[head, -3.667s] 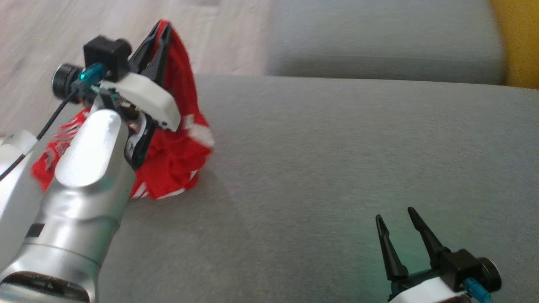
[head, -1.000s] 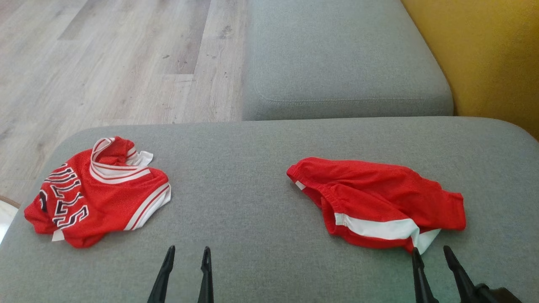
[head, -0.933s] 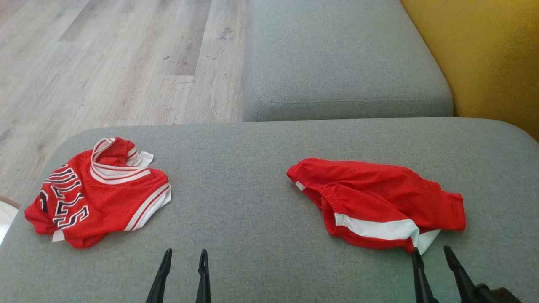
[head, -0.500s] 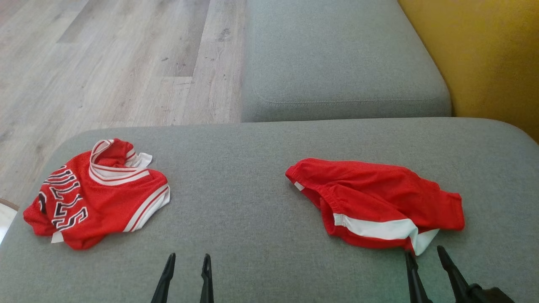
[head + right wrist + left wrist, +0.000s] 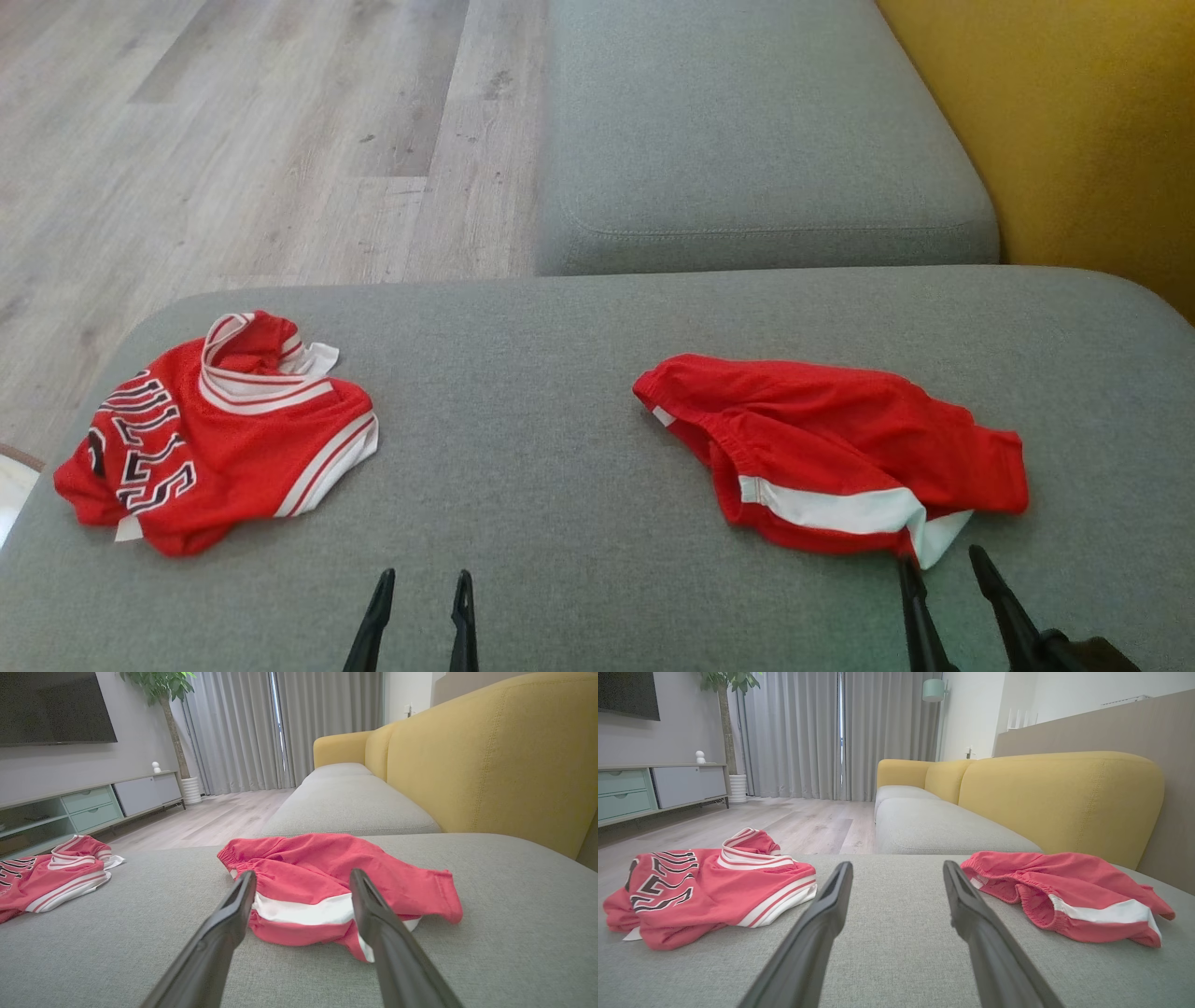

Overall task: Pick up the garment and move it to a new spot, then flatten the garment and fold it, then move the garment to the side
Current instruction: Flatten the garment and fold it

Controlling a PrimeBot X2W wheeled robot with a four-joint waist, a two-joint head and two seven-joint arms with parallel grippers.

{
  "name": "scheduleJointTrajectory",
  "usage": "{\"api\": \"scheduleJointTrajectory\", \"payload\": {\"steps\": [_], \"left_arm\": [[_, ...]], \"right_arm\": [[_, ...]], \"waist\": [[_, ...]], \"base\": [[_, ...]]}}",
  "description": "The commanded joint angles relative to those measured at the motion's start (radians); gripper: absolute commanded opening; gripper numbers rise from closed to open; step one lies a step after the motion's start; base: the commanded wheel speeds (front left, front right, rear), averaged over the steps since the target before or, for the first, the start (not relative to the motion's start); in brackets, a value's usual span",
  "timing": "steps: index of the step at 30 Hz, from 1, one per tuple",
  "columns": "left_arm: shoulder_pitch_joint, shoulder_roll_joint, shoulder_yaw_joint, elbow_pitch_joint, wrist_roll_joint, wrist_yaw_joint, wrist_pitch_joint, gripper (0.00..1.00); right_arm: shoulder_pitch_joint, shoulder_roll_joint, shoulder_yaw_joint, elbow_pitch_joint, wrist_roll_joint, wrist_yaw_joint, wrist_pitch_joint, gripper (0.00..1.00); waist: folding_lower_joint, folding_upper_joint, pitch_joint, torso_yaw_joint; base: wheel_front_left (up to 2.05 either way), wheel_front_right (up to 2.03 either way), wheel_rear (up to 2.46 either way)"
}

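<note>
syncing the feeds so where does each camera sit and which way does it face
Head view: high, looking down on the grey cushion; left gripper and right gripper tips at the bottom edge.
Left wrist view: low over the cushion, facing between jersey and shorts; its open fingers show.
Right wrist view: low, facing the shorts past its open fingers.
Shared by both wrists: jersey, shorts.

Red shorts (image 5: 840, 439), white stripe
</note>
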Motion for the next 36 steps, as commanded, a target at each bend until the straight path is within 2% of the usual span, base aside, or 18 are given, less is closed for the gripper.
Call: {"api": "scheduleJointTrajectory", "payload": {"steps": [1,9,16,25,36], "left_arm": [[-0.042,-0.006,0.027,-0.027,-0.003,0.004,-0.010,1.00],[-0.042,-0.006,0.027,-0.019,-0.012,0.002,-0.010,1.00],[-0.100,-0.006,-0.009,0.050,-0.023,-0.029,-0.010,1.00],[-0.302,-0.006,-0.136,0.254,-0.112,-0.093,-0.010,1.00],[-0.607,-0.006,-0.329,0.531,-0.267,-0.173,0.039,1.00]], "right_arm": [[-0.042,-0.011,0.020,-0.030,-0.010,-0.001,-0.011,1.00],[-0.057,-0.011,0.033,-0.029,-0.019,-0.001,-0.011,1.00],[-0.071,-0.011,0.051,-0.036,-0.029,-0.001,-0.011,1.00],[-0.109,-0.029,0.077,-0.051,-0.040,-0.001,-0.011,1.00],[-0.162,-0.061,0.109,-0.055,-0.033,-0.001,-0.011,1.00]], "waist": [[0.0000,-0.0001,-0.001,-0.002],[0.0000,-0.0001,0.012,-0.027],[0.0000,-0.0001,0.056,-0.087],[0.0000,-0.0001,0.144,-0.186],[0.0000,-0.0001,0.257,-0.269]], "base": [[0.00,0.00,0.00],[0.00,0.00,0.00],[0.00,0.00,0.00],[0.00,0.00,0.00],[0.00,0.00,0.00]]}}
